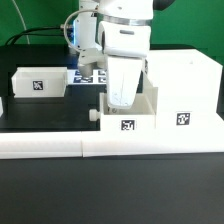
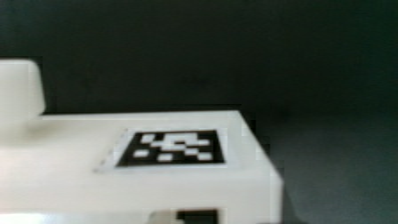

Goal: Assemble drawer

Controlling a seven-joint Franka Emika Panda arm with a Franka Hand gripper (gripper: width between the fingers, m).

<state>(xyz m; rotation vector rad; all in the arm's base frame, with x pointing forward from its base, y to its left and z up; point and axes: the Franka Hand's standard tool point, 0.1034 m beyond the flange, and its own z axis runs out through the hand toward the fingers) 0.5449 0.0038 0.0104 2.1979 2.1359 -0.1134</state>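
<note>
A white drawer box (image 1: 150,118) with one marker tag on its front stands at the front, right of middle in the exterior view. A small white knob (image 1: 93,114) sticks out on its left side. My gripper (image 1: 120,102) reaches down into the box's left part, and its fingertips are hidden behind the front wall. A second white part (image 1: 38,83) with a tag lies at the exterior view's left. The wrist view shows a white tagged panel (image 2: 178,148) close up, with a raised white piece (image 2: 18,90) beside it. My fingers do not show clearly there.
The marker board (image 1: 90,74) lies on the black table behind the arm. A low white rail (image 1: 60,146) runs along the table's front edge. A large white block (image 1: 190,75) stands at the back right.
</note>
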